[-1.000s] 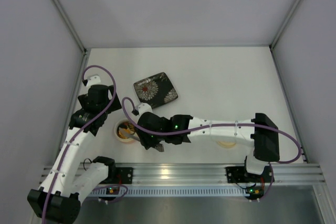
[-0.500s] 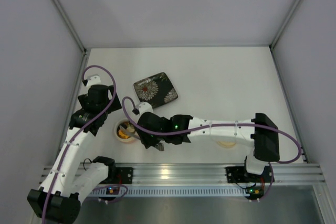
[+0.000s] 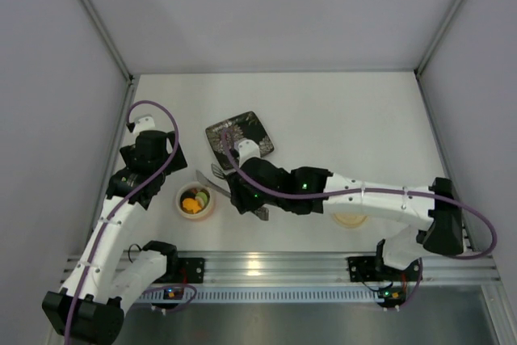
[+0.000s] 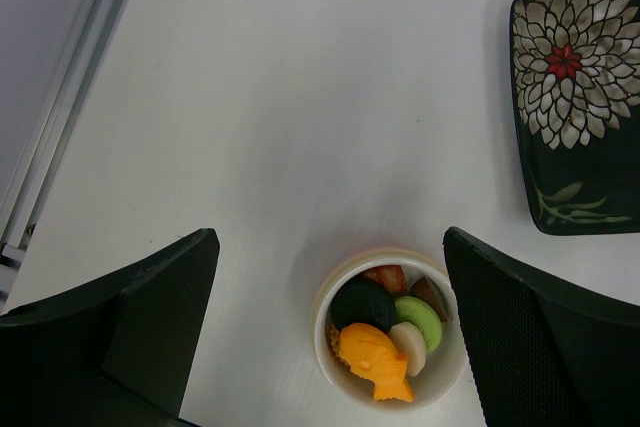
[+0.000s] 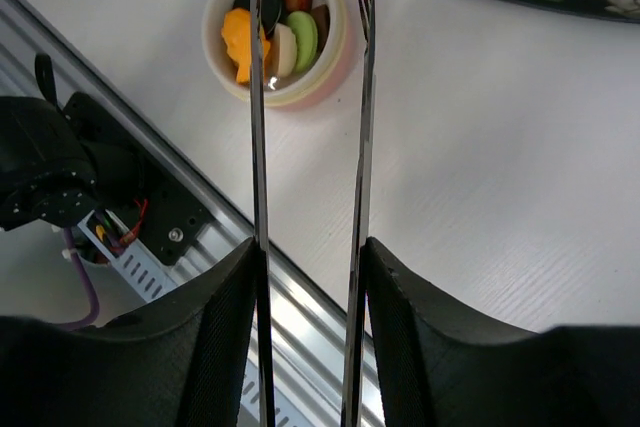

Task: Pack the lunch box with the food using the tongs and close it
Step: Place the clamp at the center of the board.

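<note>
The lunch box (image 3: 181, 201) is a small round cream container standing open near the table's front left. The food (image 4: 385, 332) lies inside it: an orange fish shape, a black round, and green, white, red and brown pieces. My left gripper (image 4: 330, 242) hangs open behind and to the left of the lunch box (image 4: 320, 322). My right gripper (image 5: 310, 247) is shut on the silvery tongs (image 5: 258, 97), whose two arms stand apart with nothing between them. Both tong tips are behind the lunch box (image 5: 212, 32), clear of the food. The tongs (image 3: 212, 180) point up-left from my right gripper (image 3: 241, 195). The cream lid (image 3: 349, 219) lies partly under the right arm.
A dark square floral plate (image 3: 246, 128) lies behind the lunch box, its near corner hidden by my right wrist; the same plate (image 4: 570, 107) shows at the right of the left wrist view. The aluminium rail (image 3: 258, 264) runs along the table's near edge. Grey walls enclose the table.
My right arm has swung back and to the right, off the lunch box. The tongs came with it, and the food in the box now shows from above. The left arm stayed put.
</note>
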Controlling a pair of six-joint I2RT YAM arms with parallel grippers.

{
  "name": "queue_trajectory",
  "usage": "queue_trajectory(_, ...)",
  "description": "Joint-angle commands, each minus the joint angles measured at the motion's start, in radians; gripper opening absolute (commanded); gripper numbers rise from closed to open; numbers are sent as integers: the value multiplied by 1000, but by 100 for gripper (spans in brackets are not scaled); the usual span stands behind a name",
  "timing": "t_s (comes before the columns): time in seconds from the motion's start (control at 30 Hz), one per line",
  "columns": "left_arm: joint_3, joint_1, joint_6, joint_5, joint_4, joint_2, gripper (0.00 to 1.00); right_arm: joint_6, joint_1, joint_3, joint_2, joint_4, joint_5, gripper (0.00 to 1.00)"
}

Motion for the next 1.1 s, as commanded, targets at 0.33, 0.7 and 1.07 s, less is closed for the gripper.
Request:
queue_trajectory(0.33, 5, 1, 1, -13, 13, -15, 99, -8, -439, -184, -249, 56, -75, 46)
queue_trajectory(0.7, 5, 1, 3, -13, 15, -16, 99, -2, -874, -196, -126, 96, -103, 47)
queue_trajectory(1.07, 3, 1, 3, -12, 15, -16, 99, -5, -1095, -213, 62, 173, -159, 50)
